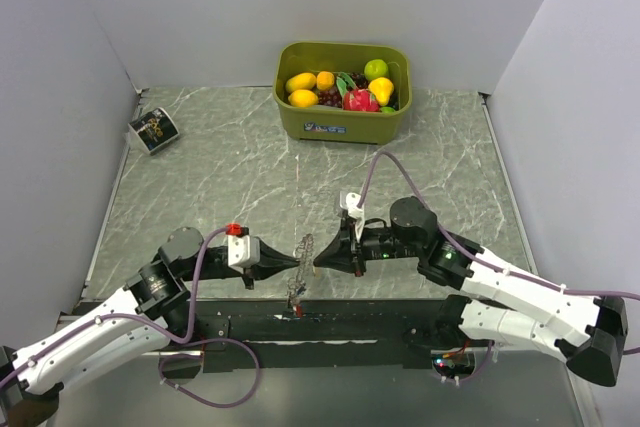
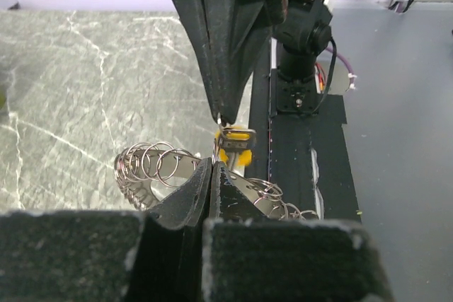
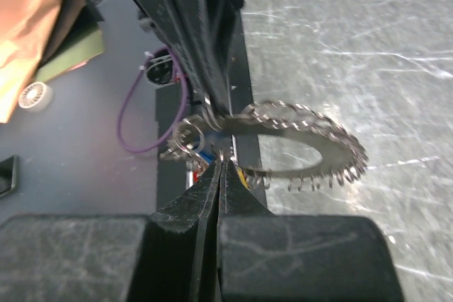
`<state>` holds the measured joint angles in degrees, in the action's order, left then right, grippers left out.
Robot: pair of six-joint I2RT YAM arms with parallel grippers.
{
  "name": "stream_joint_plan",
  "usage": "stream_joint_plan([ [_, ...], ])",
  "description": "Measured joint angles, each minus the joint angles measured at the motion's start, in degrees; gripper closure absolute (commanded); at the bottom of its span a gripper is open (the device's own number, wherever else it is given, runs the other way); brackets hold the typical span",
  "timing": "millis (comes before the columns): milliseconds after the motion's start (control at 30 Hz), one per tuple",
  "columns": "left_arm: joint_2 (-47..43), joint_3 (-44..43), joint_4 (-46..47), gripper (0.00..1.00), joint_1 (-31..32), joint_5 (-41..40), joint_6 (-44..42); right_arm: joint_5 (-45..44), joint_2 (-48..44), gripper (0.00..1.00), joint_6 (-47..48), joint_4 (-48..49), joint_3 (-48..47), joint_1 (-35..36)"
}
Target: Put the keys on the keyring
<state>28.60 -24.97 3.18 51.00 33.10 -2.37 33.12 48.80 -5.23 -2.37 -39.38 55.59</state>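
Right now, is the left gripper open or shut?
Shut: the left gripper has its fingers pressed together, no gap, pinching the keyring.

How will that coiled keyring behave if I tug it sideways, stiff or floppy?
Probably stiff: the keyring is a flat metal oval band strung with thin wire loops, with the left gripper pinching it. Likely light, since one pinch seems to hold it up. Its loops may snag the yellow-headed key.

Worktop: grey-green marbled stone-look slab, evenly lit
Walls: plain pale lavender-white panels on left, back, right
Near edge: flat black strip
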Motion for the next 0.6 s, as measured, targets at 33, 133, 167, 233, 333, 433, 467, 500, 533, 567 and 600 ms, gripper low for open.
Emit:
stream_joint_plan([
  [33,0.1,0.0,-0.2,0.99,0.0,-0.2,0.0,0.7,0.6,1.00,-0.3,0.3,-0.3,0.0],
  [133,0.5,0.0,-0.9,0.99,0.1,-1.0,0.0,1.9,1.7,1.00,-1.0,1.6,-0.9,0.1],
  [167,0.6,0.0,-1.1,0.99,0.2,-1.3,-0.1,2.0,1.9,1.00,-1.2,1.8,-0.9,0.2],
  [233,0.9,0.0,-1.4,0.99,0.2,-1.7,-0.1,2.4,2.3,1.00,-1.4,2.2,-1.3,0.5],
  [333,0.9,0.0,-1.7,0.98,0.2,-2.1,-0.1,2.4,3.1,1.00,-1.4,2.4,-2.1,1.0],
  [433,0.9,0.0,-1.8,0.99,0.3,-2.6,-0.1,2.2,4.2,1.00,-1.3,2.3,-3.2,1.3],
  [467,0.9,0.0,-1.8,0.99,0.3,-2.6,0.0,2.0,4.7,1.00,-1.3,2.3,-3.7,1.4],
  [500,0.9,0.0,-1.8,0.99,0.3,-2.8,0.0,1.8,5.1,1.00,-1.3,2.3,-4.0,1.5],
  [533,0.9,0.0,-1.8,0.99,0.3,-2.8,0.0,1.5,5.5,1.00,-1.3,2.2,-4.3,1.6],
  [567,0.9,0.0,-1.8,0.99,0.3,-2.9,0.0,1.2,5.8,1.00,-1.3,2.0,-4.5,1.7],
  [600,0.8,0.0,-1.8,0.99,0.4,-3.0,0.0,0.9,6.1,1.00,-1.3,1.9,-4.6,1.7],
])
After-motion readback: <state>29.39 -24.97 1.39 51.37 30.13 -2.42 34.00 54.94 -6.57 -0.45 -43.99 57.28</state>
